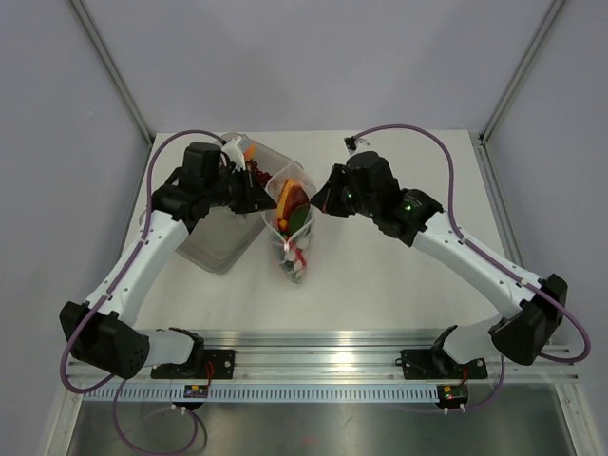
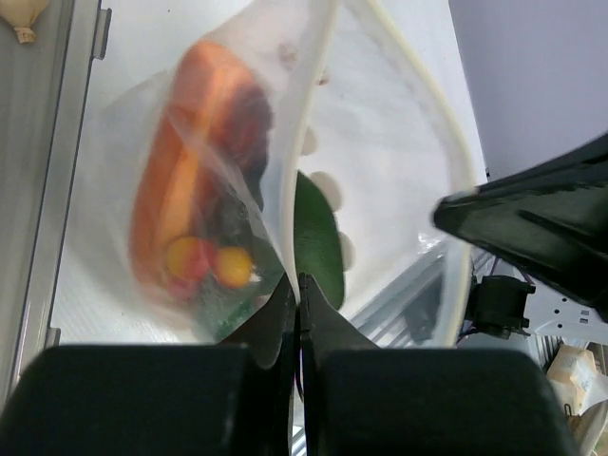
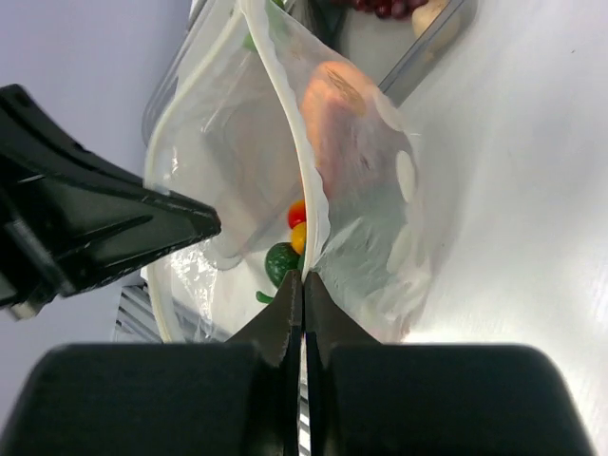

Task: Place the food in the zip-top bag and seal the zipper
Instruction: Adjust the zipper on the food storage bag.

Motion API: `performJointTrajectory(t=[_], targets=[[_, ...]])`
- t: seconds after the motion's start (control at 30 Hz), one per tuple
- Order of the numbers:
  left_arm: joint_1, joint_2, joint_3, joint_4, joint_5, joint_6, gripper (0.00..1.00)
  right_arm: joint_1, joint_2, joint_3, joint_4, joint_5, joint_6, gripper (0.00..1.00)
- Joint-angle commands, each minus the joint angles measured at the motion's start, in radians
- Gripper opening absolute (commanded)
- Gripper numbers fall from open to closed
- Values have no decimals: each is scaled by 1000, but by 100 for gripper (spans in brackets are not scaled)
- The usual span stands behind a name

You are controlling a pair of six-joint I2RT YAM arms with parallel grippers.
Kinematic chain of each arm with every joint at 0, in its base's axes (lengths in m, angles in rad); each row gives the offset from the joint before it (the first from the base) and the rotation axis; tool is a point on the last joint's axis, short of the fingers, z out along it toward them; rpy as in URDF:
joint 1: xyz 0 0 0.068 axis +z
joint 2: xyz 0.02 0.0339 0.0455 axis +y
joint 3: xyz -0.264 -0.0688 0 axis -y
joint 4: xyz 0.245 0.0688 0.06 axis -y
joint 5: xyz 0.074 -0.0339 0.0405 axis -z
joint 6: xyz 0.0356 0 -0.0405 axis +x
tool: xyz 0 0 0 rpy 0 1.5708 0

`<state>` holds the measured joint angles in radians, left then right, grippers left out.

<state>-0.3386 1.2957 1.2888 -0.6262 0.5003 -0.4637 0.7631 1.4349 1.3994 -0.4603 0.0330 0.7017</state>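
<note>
Presently noting a clear, floppy plastic zip-top bag [image 1: 293, 237] dotted with pale spots. Hung between the two arms near mid-table, mouth spread wide, lower end seemingly resting on the white table [image 1: 399, 285]. Recording the left gripper [image 2: 299, 285] clenched flat on one lip of the mouth. Recording the right gripper [image 3: 302, 280] pinched just as tight on the opposite lip. Seeing food inside already: a long orange piece [image 2: 180, 171], a smooth dark-green piece [image 2: 318, 237], small red and yellow bits [image 2: 209, 261] low down. Spotting dark-red grapes [image 3: 380, 8] in the rigid clear grey tray [image 1: 214, 252] just left of the bag. Judging loading possibly unfinished; cannot tell how much else lies there.

Handling, as judged:
- Thin, limp, slick film; likely to sag and fold wherever unsupported.
- Light contents, yet enough to pull the belly down and shift about.
- Best held at the thin clear press-seal zipper strip [image 2: 432, 95] along the rim, the stiffest part, close to its ends.
- Best not pinched mid-wall; likely to slip or crumple there.
- For sealing, expect to bring both lips together level, then press along the strip end to end. Watch for food or a fold of film caught under the seal.
</note>
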Motion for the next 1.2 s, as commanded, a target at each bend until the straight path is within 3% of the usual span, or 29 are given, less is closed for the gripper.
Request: performJointTrajectory(t=[0.0,0.3,0.63,0.93,1.17], targets=[[-2,-23,34,31,21,10,0,1,-105,1,-26,110,-57,0],[-10,74,-52,43,44,28,0,-4,-117,-157,-141,236,-45,0],[-40,59,161,-53,6,57,0,-4,-249,-17,-138,199,-99,0],[-86,148,-40,89,64,0,0,-4,-215,-241,-176,257,-54,0],[-91,136,159,-55,-89,78,0,-5,-264,-106,-152,252,-108,0]])
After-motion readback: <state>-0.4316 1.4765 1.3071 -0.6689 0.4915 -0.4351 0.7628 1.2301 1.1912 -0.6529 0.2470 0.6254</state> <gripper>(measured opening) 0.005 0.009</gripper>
